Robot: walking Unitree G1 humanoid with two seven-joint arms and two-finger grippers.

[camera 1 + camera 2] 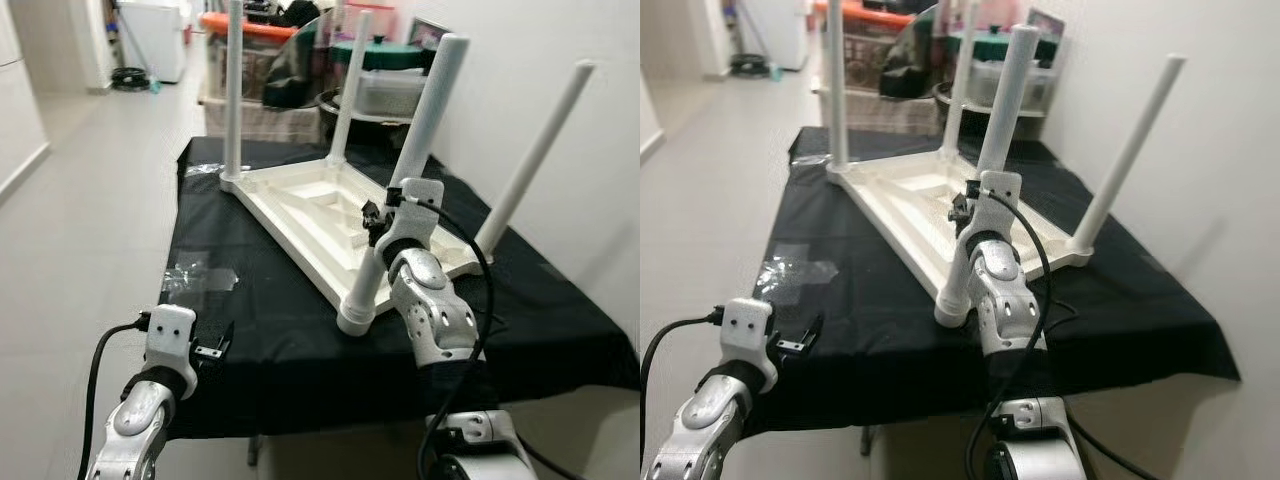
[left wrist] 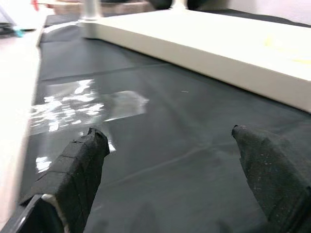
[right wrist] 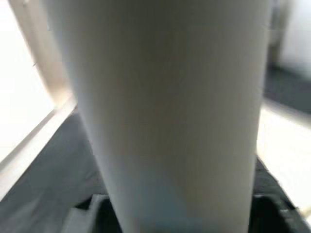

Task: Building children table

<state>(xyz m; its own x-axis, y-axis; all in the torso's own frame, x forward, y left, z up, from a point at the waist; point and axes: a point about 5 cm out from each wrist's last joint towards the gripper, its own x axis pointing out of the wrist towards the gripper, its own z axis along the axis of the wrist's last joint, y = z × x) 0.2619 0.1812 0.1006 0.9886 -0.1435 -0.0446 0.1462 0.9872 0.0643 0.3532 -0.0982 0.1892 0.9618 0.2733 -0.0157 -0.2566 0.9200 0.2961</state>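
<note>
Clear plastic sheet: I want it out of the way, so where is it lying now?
The crumpled clear plastic sheet lies on the black cloth, left of the upturned white table, just ahead of the left hand.

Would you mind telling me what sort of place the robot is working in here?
Probably a home hallway or utility area: a tiled floor, stacked storage bins, and a white appliance at the far end.

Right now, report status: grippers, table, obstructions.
Right gripper on the nearest leg of the upturned white table. Left gripper open above the black cloth. Clear plastic scrap lies near it.
</note>
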